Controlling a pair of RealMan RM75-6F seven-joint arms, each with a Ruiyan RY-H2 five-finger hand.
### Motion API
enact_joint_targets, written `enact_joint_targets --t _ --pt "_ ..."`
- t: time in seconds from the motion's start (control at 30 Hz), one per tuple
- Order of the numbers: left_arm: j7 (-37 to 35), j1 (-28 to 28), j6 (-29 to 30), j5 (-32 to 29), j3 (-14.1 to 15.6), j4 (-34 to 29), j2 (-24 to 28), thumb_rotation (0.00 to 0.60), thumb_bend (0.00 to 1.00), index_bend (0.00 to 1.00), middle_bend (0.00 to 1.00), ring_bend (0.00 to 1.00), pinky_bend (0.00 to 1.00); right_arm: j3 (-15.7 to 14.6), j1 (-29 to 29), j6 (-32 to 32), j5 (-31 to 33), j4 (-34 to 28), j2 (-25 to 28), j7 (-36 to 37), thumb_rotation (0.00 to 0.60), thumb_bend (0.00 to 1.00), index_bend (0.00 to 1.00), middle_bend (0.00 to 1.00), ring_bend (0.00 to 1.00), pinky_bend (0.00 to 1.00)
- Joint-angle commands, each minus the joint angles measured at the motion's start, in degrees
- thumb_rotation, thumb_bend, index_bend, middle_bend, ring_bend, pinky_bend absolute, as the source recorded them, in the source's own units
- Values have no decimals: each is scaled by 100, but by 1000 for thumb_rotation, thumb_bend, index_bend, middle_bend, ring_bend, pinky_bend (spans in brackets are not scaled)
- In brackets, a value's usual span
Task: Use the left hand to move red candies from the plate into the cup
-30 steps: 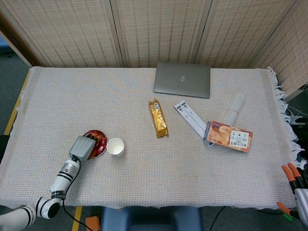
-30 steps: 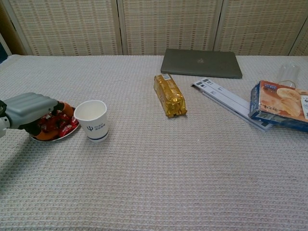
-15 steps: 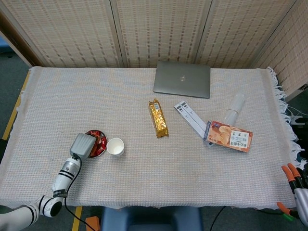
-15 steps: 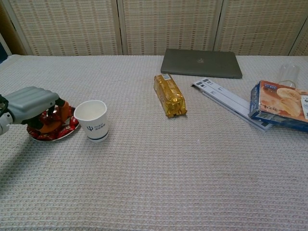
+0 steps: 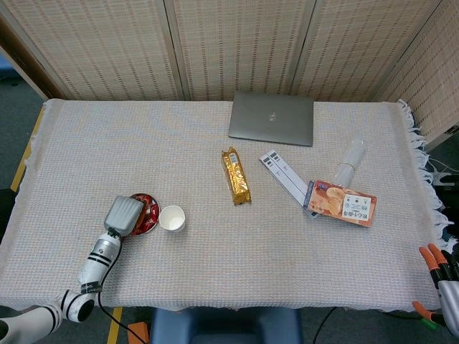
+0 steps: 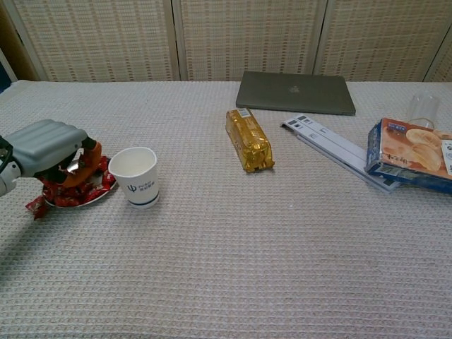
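Observation:
My grey left hand [image 6: 44, 146] hovers low over the small plate [image 6: 100, 192], just left of the white paper cup [image 6: 137, 175]. Its orange-tipped fingers [image 6: 85, 166] curl down and pinch what looks like a red candy [image 6: 72, 167] with a silvery wrapper end. Several more red candies [image 6: 60, 187] are heaped on the plate, and one red candy [image 6: 35, 205] lies on the cloth off the plate's left edge. From the head view, the left hand [image 5: 123, 213] covers the left part of the plate [image 5: 148, 215] beside the cup [image 5: 172, 218]. Only part of my right hand [image 5: 442, 269] shows, at the lower right corner.
A gold snack packet [image 6: 248, 139] lies mid-table. A closed grey laptop [image 6: 294, 92] sits at the back. White strips [image 6: 339, 150], a biscuit box [image 6: 409, 155] and a clear glass [image 6: 423, 109] are on the right. The cloth's fringed edge [image 5: 419, 143] runs along the right side.
My left hand has risen a little off the plate with its fingers curled. One red candy has spilled from the plate onto the cloth at the left.

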Motion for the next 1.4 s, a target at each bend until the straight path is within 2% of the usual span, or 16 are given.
enact_joint_targets --t 0.03,0.2,0.47,0.7,0.93,1.0,1.2,1.4 --pt "-112 4 223 128 -3 119 -75 600 674 708 693 668 1000 0 -3 8 1 2 3 13 600 42 0 0 0 0" --pt "-207 95 627 297 11 -58 11 600 724 741 738 701 1000 -9 2 -5 -6 6 3 15 600 43 0 0 0 0" --pt "195 166 1040 531 2 -1377 543 600 725 742 741 702 1000 -13 19 -21 -15 6 20 58 600 43 0 0 0 0" --pt "927 56 1075 554 -114 -2366 648 600 725 741 741 702 1000 -42 22 -4 -84 16 83 195 600 42 0 0 0 0" --pt "1388 -83 861 422 -121 -2608 416 600 719 727 728 702 1000 -75 -30 125 -183 66 149 400 600 43 0 0 0 0" --pt "1433 -104 791 379 -98 -2549 353 600 707 690 701 689 1000 -84 -39 144 -203 77 163 441 600 43 0 0 0 0" --pt "1657 -176 615 280 -49 -2244 246 600 592 504 565 538 1000 -111 -62 182 -255 103 188 519 600 43 0 0 0 0" --pt "1557 -162 478 205 25 -2343 396 600 521 371 454 488 1000 -110 -66 187 -256 101 184 513 600 42 0 0 0 0"
